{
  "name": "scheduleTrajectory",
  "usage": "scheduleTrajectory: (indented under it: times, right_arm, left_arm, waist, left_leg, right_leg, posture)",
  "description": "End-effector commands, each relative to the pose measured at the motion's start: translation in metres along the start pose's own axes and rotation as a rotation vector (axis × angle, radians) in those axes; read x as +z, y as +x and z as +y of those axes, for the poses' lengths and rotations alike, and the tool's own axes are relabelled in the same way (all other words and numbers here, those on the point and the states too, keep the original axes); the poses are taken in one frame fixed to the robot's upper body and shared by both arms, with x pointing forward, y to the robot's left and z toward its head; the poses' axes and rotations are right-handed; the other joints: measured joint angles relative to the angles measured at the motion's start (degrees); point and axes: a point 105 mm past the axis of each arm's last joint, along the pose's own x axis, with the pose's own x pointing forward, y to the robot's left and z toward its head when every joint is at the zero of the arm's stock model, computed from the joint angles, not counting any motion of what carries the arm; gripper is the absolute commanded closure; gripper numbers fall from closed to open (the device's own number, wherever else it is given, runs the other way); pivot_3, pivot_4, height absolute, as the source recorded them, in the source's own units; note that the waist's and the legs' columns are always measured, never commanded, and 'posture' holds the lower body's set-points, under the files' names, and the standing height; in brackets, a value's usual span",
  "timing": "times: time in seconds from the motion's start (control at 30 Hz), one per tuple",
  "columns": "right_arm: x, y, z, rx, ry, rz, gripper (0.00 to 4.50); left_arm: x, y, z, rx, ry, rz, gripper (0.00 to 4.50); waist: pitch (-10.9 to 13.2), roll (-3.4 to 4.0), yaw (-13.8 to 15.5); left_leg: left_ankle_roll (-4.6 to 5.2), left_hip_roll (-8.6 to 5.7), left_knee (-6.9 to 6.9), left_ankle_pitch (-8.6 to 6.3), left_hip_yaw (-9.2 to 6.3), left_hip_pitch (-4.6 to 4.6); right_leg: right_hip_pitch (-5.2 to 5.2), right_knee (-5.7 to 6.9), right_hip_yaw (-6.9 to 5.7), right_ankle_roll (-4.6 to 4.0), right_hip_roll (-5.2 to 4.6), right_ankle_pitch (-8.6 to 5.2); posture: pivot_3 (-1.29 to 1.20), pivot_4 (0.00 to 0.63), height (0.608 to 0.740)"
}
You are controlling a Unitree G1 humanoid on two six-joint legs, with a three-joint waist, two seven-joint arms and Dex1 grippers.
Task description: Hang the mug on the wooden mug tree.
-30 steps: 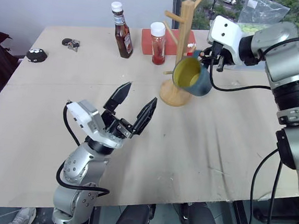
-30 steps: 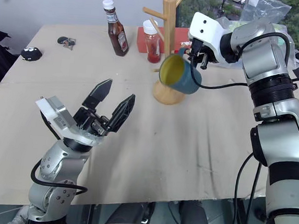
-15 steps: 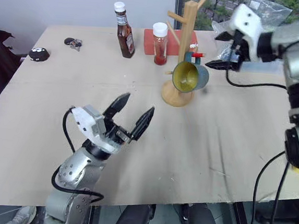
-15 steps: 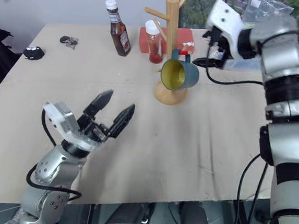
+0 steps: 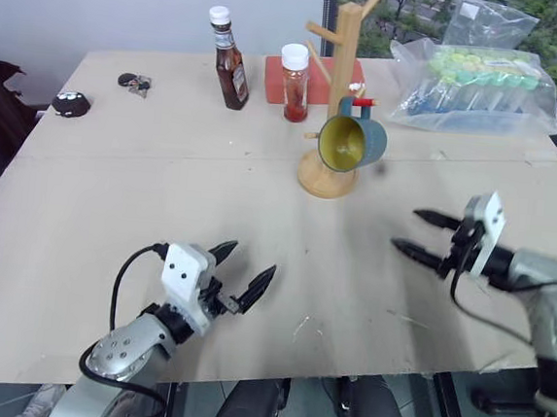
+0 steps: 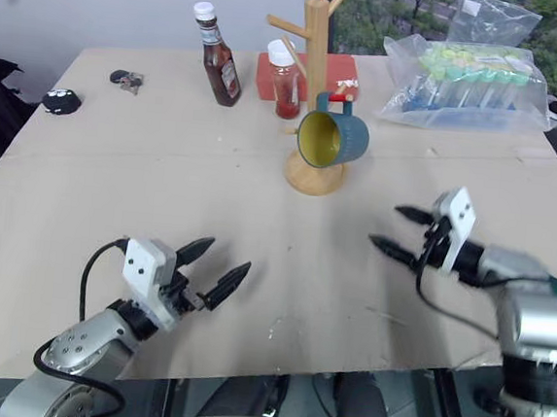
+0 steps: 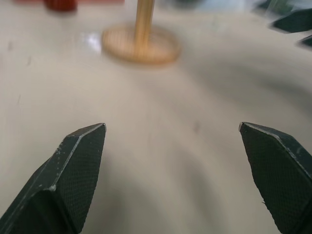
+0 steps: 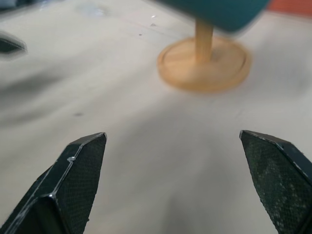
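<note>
The dark teal mug (image 5: 354, 144) with its yellow inside hangs by its handle on a lower peg of the wooden mug tree (image 5: 343, 70), mouth turned toward me; no gripper touches it. Near the table's front right, well short of the tree, my right gripper (image 5: 408, 230) is open and empty. It points at the tree's round base (image 8: 204, 63), with the mug's underside (image 8: 214, 10) above that. My left gripper (image 5: 247, 264) is open and empty too, low over the table's front left. Far ahead of it stands the tree's base (image 7: 141, 44).
Behind the tree stand a brown sauce bottle (image 5: 229, 63), a jar of red spice (image 5: 293, 81) and a red box (image 5: 321, 74). A plastic bag of tubes (image 5: 475, 84) lies at the back right. Keys (image 5: 133, 82) and a small black object (image 5: 70, 102) lie at the back left.
My right gripper opened, let go of the mug and drew back and down to the table's front right. The mug stays hanging on the peg. My left gripper sank toward the table.
</note>
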Motion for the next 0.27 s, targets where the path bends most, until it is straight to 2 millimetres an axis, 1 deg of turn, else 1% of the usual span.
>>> scheduleTrajectory:
  times: [0.03,0.1,0.27]
  right_arm:
    - [0.01,-0.014,0.005,-0.108,-0.063,-0.095,0.06]
    - [0.003,-0.015,0.013,-0.112,-0.066,-0.092,0.06]
    - [-0.019,-0.018,0.015,-0.153,-0.084,-0.058,0.06]
  left_arm:
    - [-0.01,-0.004,-0.001,0.006,0.008,0.032,0.0]
    - [-0.013,-0.006,0.0,0.011,-0.017,0.029,0.0]
    - [-0.009,-0.007,0.0,-0.001,0.048,0.011,0.0]
  waist:
    - [0.0,-0.01,0.05]
    - [-0.03,-0.04,0.0]
    - [-0.04,-0.08,0.0]
  left_leg:
    - [0.01,-0.02,0.04,0.0,0.14,0.03]
    - [0.01,0.01,0.1,0.0,0.11,0.22]
    - [0.21,0.14,0.1,-0.12,0.08,0.7]
  right_leg:
    - [0.0,-0.01,0.0,0.1,-0.03,0.06]
    - [0.22,-0.03,-0.07,0.13,-0.02,0.07]
    - [0.68,-0.06,-0.28,0.33,0.01,-0.05]
  posture:
    - [0.0,0.15,0.74]
    - [0.0,0.15,0.74]
    - [0.0,0.15,0.74]
